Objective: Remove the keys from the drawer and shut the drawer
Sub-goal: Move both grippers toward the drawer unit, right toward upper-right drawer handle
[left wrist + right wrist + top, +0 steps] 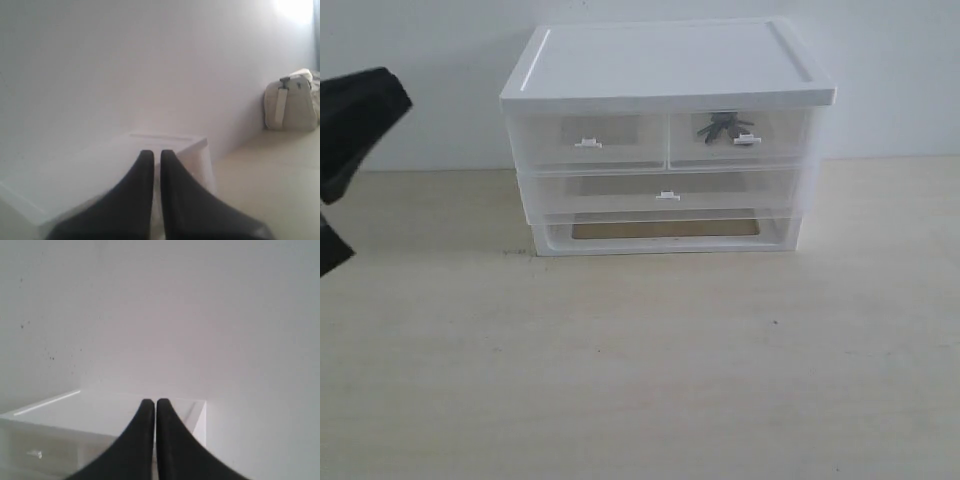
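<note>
exterior view: the white drawer box (660,65) sits on the table (640,380), upper middle of the frame. the keys (723,127) lie inside the drawer (782,140), at the box's upper right. the drawer looks pushed in.

left wrist view: the left hand (157,152) is narrow and holds nothing.

right wrist view: the right hand (155,401) is pressed closed and holds nothing.

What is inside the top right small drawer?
Through the cloudy front of the drawer, a dark bunch of keys shows beside the white handle. The plastic blurs their detail and hides the back of the inside.
</note>
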Controlling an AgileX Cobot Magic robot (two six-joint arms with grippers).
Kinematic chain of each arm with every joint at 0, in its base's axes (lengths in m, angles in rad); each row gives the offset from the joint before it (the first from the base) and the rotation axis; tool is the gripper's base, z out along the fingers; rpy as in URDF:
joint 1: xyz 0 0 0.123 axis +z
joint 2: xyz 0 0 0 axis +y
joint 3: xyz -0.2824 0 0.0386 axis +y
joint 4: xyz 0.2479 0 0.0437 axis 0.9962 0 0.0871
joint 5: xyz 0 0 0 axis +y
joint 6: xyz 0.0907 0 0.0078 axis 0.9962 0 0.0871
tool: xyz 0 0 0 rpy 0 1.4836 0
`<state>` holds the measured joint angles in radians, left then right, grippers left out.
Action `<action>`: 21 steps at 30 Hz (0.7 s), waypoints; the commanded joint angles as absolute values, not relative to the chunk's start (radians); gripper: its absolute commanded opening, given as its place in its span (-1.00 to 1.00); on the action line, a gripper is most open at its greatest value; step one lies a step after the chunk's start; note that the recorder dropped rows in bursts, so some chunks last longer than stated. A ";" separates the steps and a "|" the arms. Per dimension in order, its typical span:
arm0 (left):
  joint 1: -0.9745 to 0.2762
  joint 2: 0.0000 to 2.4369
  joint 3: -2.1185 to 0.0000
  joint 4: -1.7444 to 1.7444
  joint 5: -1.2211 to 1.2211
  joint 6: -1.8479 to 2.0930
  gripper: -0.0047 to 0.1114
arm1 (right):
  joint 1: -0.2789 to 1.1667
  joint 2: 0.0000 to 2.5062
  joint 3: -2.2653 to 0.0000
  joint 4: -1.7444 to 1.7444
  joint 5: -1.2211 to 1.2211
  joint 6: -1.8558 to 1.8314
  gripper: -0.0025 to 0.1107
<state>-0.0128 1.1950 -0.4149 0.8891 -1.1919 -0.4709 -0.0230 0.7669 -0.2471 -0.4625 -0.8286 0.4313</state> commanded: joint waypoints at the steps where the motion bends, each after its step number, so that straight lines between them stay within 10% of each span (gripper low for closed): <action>1: -0.019 1.424 -0.505 0.973 -1.221 -0.341 -0.84 | -0.030 1.015 -0.333 -0.544 -0.902 0.432 -0.96; 9: -0.122 1.753 -0.682 0.938 -1.221 0.073 -0.84 | -0.018 1.422 -0.539 -0.669 -0.916 0.423 -0.92; 17: -0.161 1.952 -0.840 0.824 -1.221 0.340 -0.84 | 0.064 1.651 -0.708 -0.740 -0.897 0.306 -0.22; 21: -0.161 2.000 -0.906 0.826 -1.221 0.342 -0.84 | 0.118 1.704 -0.774 -0.740 -0.825 0.220 -0.19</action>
<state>-0.1520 1.9754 -0.8676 0.8434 -1.2082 0.3275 0.0897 1.6768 -0.7339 -0.7284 -0.8691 0.2862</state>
